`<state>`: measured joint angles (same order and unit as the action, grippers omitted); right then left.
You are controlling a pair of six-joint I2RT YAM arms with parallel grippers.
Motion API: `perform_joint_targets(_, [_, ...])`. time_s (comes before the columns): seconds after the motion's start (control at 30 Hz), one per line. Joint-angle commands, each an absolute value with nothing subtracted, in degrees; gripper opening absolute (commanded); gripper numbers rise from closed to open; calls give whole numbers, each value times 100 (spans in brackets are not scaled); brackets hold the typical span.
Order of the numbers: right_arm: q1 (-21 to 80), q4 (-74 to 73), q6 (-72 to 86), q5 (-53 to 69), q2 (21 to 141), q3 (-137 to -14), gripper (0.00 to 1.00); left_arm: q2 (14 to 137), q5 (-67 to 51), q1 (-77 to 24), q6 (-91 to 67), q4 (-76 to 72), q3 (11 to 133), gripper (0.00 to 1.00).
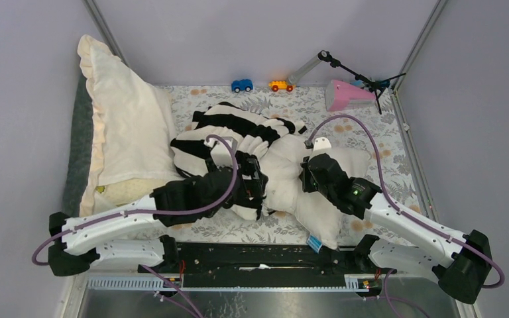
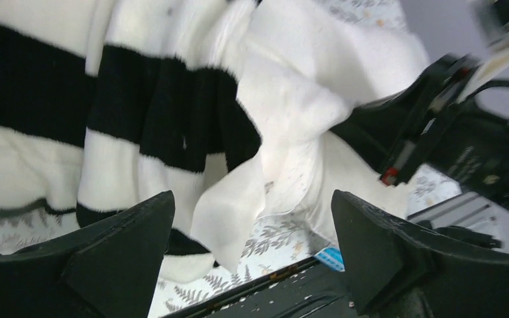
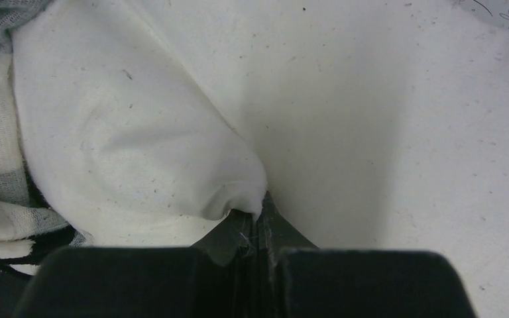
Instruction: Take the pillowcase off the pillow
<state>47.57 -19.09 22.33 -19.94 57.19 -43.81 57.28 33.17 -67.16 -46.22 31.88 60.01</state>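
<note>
Cream ruffled pillow [image 1: 122,126] far L; blue car [image 1: 242,85], orange car [image 1: 280,85], pink obj [image 1: 348,95] at back.

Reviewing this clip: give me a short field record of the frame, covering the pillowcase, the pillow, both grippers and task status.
cover: striped pillowcase, bunched over the far-left end of the pillow
insert: pillow, near-right part bare
left: left gripper open, facing the pillowcase edge, gripping nothing
right: right gripper shut on a fold of the pillow
other: ruffled pillow at left; blue toy car and orange toy car at the back
status: pillowcase not yet fully off
</note>
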Motion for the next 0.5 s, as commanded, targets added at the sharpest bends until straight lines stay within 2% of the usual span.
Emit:
perform_joint_targets(0.0, [4720,-1504,2312,-2175,5773,-4549,0,6084,4530,-7298,-5526,3803,5972,99])
perform_joint_targets(0.1, [4724,-1455,2317,-2272,5698,-4504,0,6379,4549,-7706,-5879,3513,5729,99])
perform_joint_targets(0.3, [4720,-1442,2332,-2296,5568,-4427,0,6443,4536,-7748,-6471,3446,5195,99])
perform_joint_targets(0.47, [4720,-1414,2299,-2351,5564,-4401,0,6504,4280,-7228,-6570,3266,4598,99])
